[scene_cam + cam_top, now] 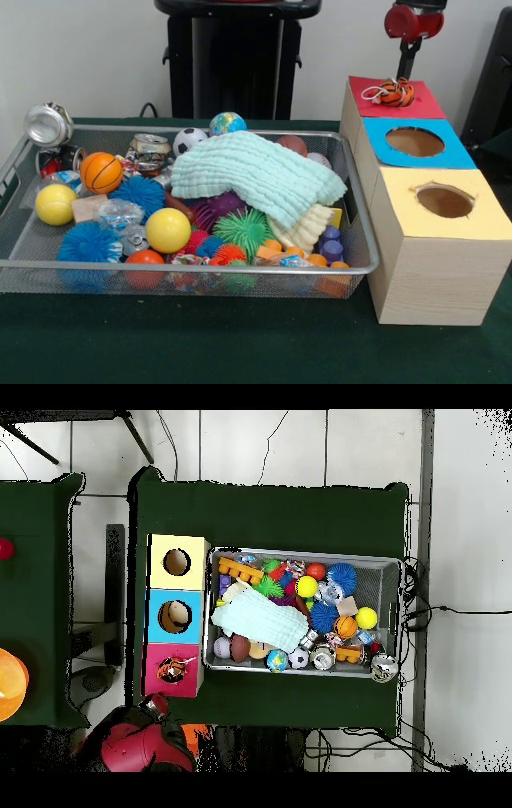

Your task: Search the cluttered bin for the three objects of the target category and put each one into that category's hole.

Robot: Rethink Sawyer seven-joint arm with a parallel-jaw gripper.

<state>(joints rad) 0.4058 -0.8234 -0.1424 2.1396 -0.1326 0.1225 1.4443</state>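
Note:
A wooden box beside the bin has three holes, framed in red, blue and yellow. An orange tiger-striped toy with a white cord rests on the red panel, over its hole; from above, the toy sits on the red square. My gripper reaches down to the toy, touching it. The wire mesh bin holds a pale green cloth lying over balls, spiky toys and crushed cans.
In the bin lie a small basketball, two yellow balls, blue spiky balls, a green spiky ball, a globe ball and a soccer ball. A shiny can perches on the bin's far left corner. My arm stands beside the red end.

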